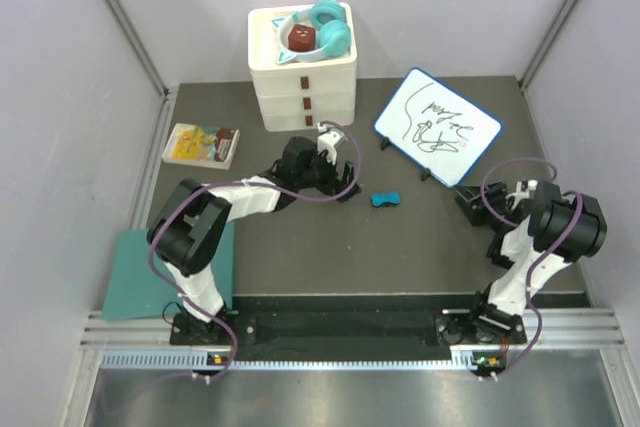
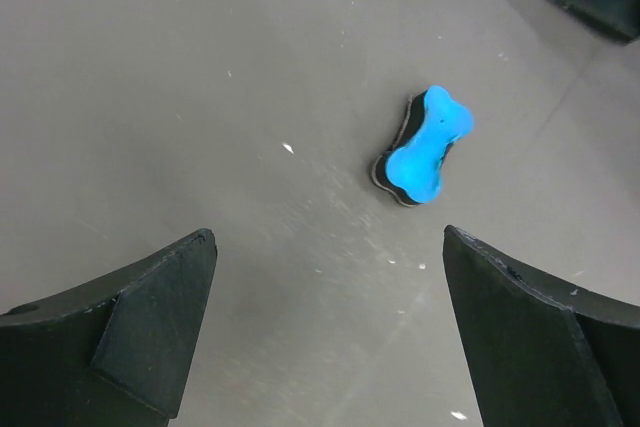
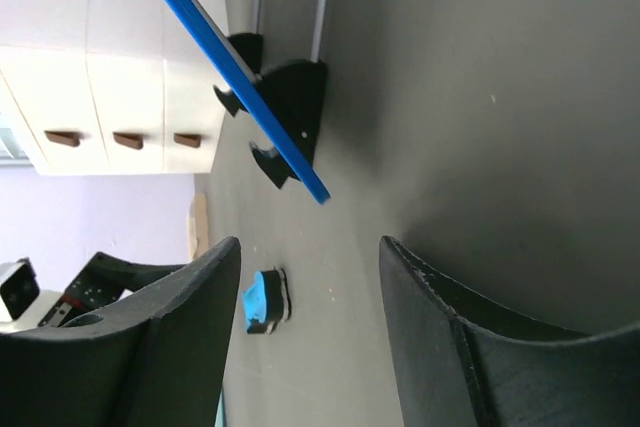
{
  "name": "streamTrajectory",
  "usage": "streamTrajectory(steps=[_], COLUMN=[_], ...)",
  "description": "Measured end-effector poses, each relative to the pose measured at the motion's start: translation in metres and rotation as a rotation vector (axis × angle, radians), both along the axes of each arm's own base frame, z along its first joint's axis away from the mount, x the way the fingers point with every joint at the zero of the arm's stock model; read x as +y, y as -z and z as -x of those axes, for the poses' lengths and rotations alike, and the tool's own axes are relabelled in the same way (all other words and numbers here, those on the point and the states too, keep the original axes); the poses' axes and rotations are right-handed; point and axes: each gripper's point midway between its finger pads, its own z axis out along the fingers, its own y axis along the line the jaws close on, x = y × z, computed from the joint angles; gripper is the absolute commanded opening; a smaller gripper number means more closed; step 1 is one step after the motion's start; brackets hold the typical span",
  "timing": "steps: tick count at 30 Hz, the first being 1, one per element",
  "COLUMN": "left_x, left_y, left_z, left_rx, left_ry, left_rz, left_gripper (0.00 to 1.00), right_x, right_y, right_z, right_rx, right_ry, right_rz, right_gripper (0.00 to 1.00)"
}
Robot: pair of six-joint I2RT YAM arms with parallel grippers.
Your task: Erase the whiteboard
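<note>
The whiteboard (image 1: 437, 126) shows its face only from overhead, with black scribble across it. In the right wrist view it is edge-on, so only its blue rim (image 3: 230, 75) and black feet (image 3: 290, 107) can be seen, and the top of the frame cuts it off. The left wrist view catches only a blue corner and one foot at the upper edge. The board stands propped at a tilt just to the right of the white drawer box (image 1: 303, 82).

From above, both sets of jaws are dark lumps under cables, and their gaps are hard to read. The wrist views settle it: the left jaws are spread wide with nothing between them, and the right jaws are also parted and hold nothing. Both are cut off at the bottom of the frame.

The left arm (image 1: 240, 197) reaches to just in front of the drawer box. A blue bone-shaped eraser (image 2: 425, 145) lies free on the tabletop (image 1: 300, 247), in front of the box and off to its right.

The box's open top holds teal headphones (image 1: 330, 27) and a dark red-brown block (image 1: 300, 39) — what that block is cannot be made out. The drawers below are shut, so their contents are hidden.

A yellow booklet (image 1: 201, 144) lies left of the box. A teal sheet (image 1: 130, 277) lies well in front of the box and to its left, partly covered by the left arm.
</note>
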Motion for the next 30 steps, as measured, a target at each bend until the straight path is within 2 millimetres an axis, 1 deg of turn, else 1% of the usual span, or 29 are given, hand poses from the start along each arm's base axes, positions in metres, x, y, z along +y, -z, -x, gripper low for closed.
streamTrajectory(steps=[2, 3, 7, 9, 12, 15, 18, 20, 24, 26, 30], left_x=[-0.003, -0.008, -0.041, -0.054, -0.068, -0.083, -0.094, -0.095, -0.092, -0.088, -0.086], left_y=[-0.004, -0.009, -0.037, -0.048, -0.051, -0.038, -0.013, 0.008, 0.040, 0.050, 0.058], left_z=[-0.004, -0.008, -0.027, -0.027, -0.020, -0.016, -0.007, 0.002, 0.016, 0.020, 0.018], left_rx=[-0.055, -0.089, -0.244, -0.314, -0.369, -0.389, -0.383, -0.362, -0.320, -0.303, -0.299], left_ry=[0.033, 0.061, 0.189, 0.253, 0.340, 0.427, 0.516, 0.571, 0.640, 0.659, 0.664], left_rz=[-0.027, -0.040, -0.075, -0.092, -0.128, -0.188, -0.258, -0.305, -0.367, -0.387, -0.408], left_gripper=[0.99, 0.99, 0.99, 0.99, 0.99, 0.99, 0.99, 0.99, 0.99, 0.98, 0.97], right_x=[0.000, 0.000, 0.000, 0.001, 0.000, 0.000, 0.002, 0.003, 0.004, 0.005, 0.006], right_y=[-0.001, -0.002, -0.003, -0.003, -0.005, -0.006, -0.004, -0.002, 0.001, 0.001, 0.001], right_z=[-0.002, -0.002, -0.003, -0.003, -0.005, -0.006, -0.005, -0.005, -0.003, -0.003, -0.003], right_rx=[-0.008, -0.010, -0.015, -0.017, -0.026, -0.030, -0.020, -0.012, 0.000, 0.002, 0.006], right_ry=[-0.004, -0.006, -0.013, -0.018, -0.023, -0.029, -0.033, -0.037, -0.042, -0.044, -0.052], right_rz=[0.000, -0.001, -0.001, -0.002, 0.001, -0.001, -0.012, -0.020, -0.034, -0.040, -0.054], right_gripper=[0.57, 0.58, 0.58, 0.58, 0.58, 0.58, 0.58, 0.58, 0.58, 0.58, 0.58])
